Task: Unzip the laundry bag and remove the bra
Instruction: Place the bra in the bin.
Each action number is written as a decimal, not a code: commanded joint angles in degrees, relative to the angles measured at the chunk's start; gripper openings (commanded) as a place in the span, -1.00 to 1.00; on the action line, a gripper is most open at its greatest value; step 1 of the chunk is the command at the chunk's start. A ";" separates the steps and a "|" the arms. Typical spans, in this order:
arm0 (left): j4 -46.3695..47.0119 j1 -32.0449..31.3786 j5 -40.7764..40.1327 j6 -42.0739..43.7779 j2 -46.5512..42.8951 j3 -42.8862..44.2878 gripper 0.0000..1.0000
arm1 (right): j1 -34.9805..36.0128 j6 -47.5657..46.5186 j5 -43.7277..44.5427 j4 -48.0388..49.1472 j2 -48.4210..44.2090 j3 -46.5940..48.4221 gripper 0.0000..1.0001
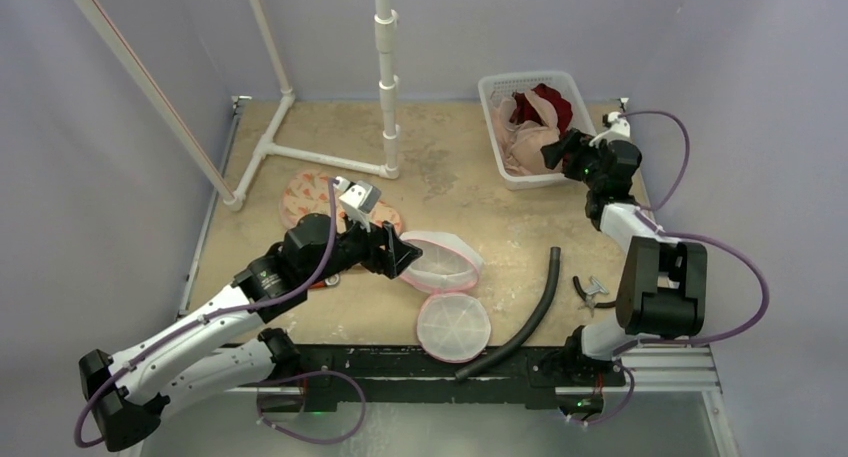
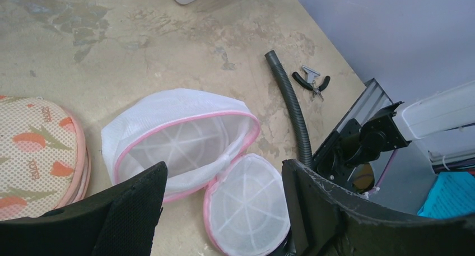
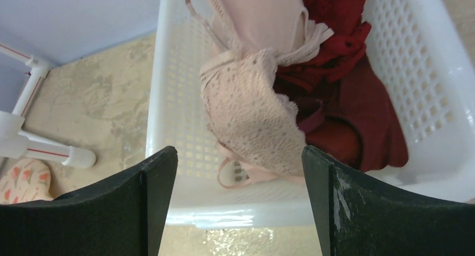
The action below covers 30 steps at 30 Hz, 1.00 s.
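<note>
Overhead, the laundry bag (image 1: pixel 445 262) lay unzipped on the tabletop (image 1: pixel 450 177) near the arms' bases. Its two white mesh halves, trimmed in pink, were spread like an open shell. The left claw (image 1: pixel 400 257) hovered just beside the upper half, wide and holding nothing. Well apart, at the far right, the right claw (image 1: pixel 553 155) hung over the near end of the white basket (image 1: pixel 490 82), where the beige bra (image 1: pixel 520 142) lay against a red garment (image 1: pixel 548 105). A carrot-print bag (image 1: pixel 305 192), a black hose (image 1: pixel 530 312) and pliers (image 1: pixel 592 292) lay elsewhere.

From the left wrist, both halves of the laundry bag (image 2: pixel 185 138) showed only their white ribs through the mesh, so it looked empty. The left claw (image 2: pixel 224 211) stood wide above it with nothing between its fingers.

From the right wrist, the bra (image 3: pixel 252 110) was inside the basket (image 3: pixel 162 71), draped over the red garment (image 3: pixel 358 99) with its lace cup uppermost and a strap loop near the closest wall. The right claw (image 3: pixel 241 200) was spread wide above it and gripped nothing.

The step in hand seemed to be reaching for the bra in the basket to grip it. To do it well, the right claw would need to move down to the bra with its jaws wide and close them on it. The task looked all but done.
</note>
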 commanded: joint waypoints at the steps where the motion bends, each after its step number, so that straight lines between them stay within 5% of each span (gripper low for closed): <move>1: 1.81 0.03 -0.53 -0.05 -1.50 -0.40 0.47 | -2.24 -1.78 -5.03 1.17 2.97 4.87 0.69; 17: 1.05 0.09 -2.65 0.84 0.37 0.39 0.47 | -4.92 -10.03 -15.88 -4.53 14.57 14.02 0.49; 30: 1.55 0.07 -2.37 0.72 0.62 0.41 0.47 | -4.78 -10.28 -13.55 -5.46 11.06 17.39 -0.69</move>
